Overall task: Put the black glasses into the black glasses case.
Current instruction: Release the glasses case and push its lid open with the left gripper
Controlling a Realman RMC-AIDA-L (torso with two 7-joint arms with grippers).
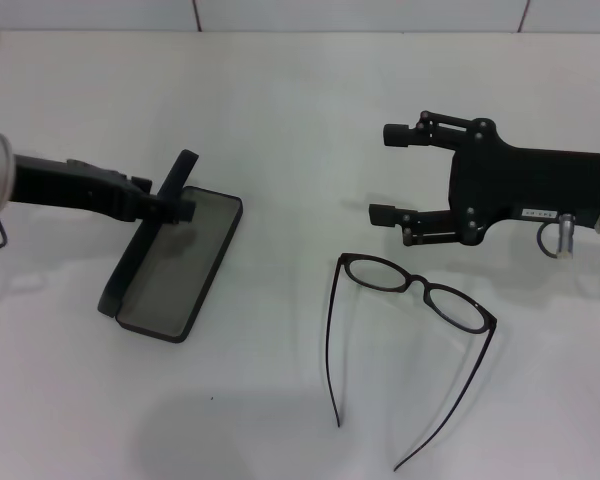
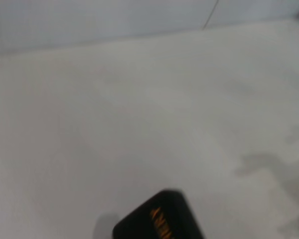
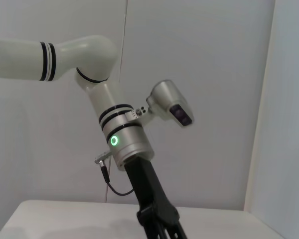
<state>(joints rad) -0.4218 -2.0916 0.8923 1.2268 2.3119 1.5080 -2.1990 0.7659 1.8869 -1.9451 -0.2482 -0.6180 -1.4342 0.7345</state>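
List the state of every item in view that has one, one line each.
black glasses case: open, lid raised, nothing inside.
black glasses: unfolded, temple arms spread, lying on the table, outside the case.
left claw: at the case's raised lid, almost fully open.
right claw: open, holding nothing, beyond the glasses.

- Left gripper (image 1: 177, 209): reaches in from the left, low, fingers spread apart at the tip.
- Right gripper (image 1: 389, 172): extends in from the right, wrist level, fingers spread wide apart, holding nothing.
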